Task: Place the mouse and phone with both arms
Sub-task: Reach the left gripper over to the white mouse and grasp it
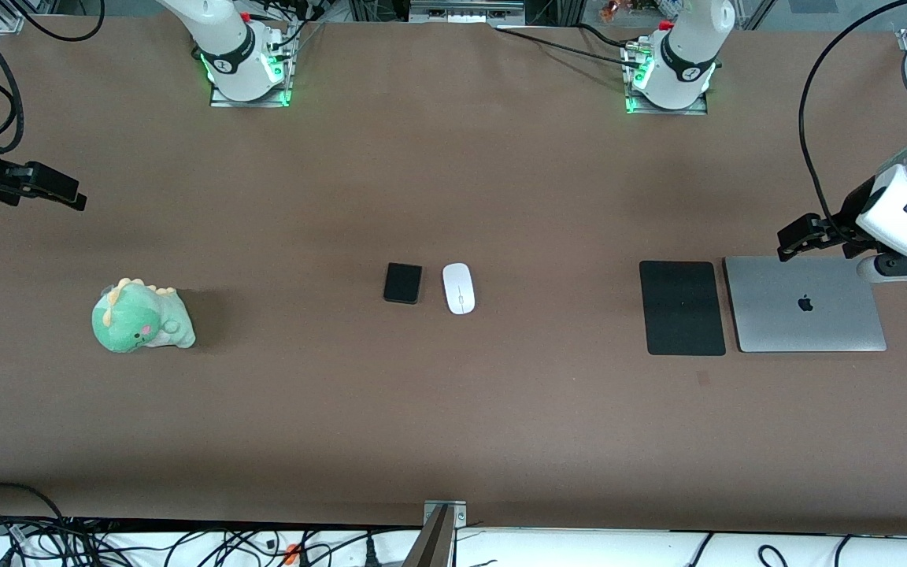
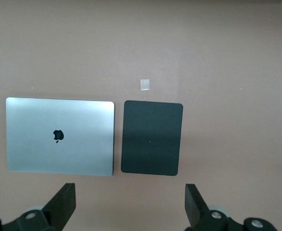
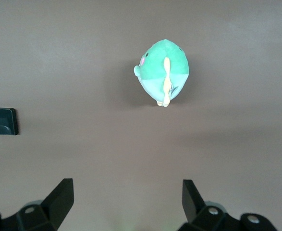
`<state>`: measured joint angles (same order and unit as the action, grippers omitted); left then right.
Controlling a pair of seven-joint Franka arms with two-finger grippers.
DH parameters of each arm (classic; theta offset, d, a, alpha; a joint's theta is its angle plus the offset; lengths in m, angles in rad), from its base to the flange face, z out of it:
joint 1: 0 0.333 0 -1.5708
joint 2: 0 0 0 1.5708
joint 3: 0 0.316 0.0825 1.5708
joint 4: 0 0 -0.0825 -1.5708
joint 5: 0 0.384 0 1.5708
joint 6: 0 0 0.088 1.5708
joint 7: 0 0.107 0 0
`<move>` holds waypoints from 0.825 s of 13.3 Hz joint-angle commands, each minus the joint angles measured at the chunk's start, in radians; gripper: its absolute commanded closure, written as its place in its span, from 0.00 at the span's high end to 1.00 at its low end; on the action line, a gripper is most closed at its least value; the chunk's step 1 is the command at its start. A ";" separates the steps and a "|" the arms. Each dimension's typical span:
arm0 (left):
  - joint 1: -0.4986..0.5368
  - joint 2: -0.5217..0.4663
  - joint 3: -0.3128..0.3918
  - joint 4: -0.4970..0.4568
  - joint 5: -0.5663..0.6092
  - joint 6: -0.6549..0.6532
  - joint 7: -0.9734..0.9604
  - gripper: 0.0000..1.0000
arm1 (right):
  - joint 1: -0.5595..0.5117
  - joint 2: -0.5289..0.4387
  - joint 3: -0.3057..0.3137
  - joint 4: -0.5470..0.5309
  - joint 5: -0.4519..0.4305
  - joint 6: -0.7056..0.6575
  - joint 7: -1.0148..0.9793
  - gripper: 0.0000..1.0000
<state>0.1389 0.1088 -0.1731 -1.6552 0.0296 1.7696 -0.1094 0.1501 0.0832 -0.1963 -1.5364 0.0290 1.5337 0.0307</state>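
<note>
The white mouse [image 1: 459, 288] and the black phone [image 1: 403, 283] lie side by side on the brown table's middle, the phone toward the right arm's end. The phone also shows in the right wrist view [image 3: 3, 121]. My left gripper [image 1: 794, 239] hangs open and empty over the table by the laptop's edge at the left arm's end; its wrist view shows it [image 2: 129, 202] with the jaws wide apart. My right gripper [image 1: 68, 195] hangs open and empty over bare table at the right arm's end, shown wide apart in its wrist view [image 3: 128, 199]. Both are well apart from the mouse and phone.
A thin matte black pad [image 1: 682, 308] and a closed silver laptop [image 1: 805, 304] lie side by side at the left arm's end, also in the left wrist view: laptop, pad. A green plush dinosaur [image 1: 141, 317] sits at the right arm's end.
</note>
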 commanded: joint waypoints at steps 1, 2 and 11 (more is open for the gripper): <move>-0.002 0.047 -0.034 0.015 -0.066 0.005 -0.002 1.00 | 0.005 0.000 0.000 0.007 -0.012 -0.009 0.006 1.00; -0.002 0.069 -0.051 0.017 -0.100 0.022 -0.015 1.00 | 0.003 0.000 0.000 0.007 -0.012 -0.012 0.006 1.00; -0.289 0.345 -0.181 0.023 -0.054 0.339 -0.542 1.00 | 0.003 0.000 0.000 0.007 -0.011 -0.017 0.006 1.00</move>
<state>-0.0772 0.3822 -0.3644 -1.6572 -0.0680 2.0637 -0.5631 0.1502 0.0843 -0.1964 -1.5369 0.0290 1.5323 0.0307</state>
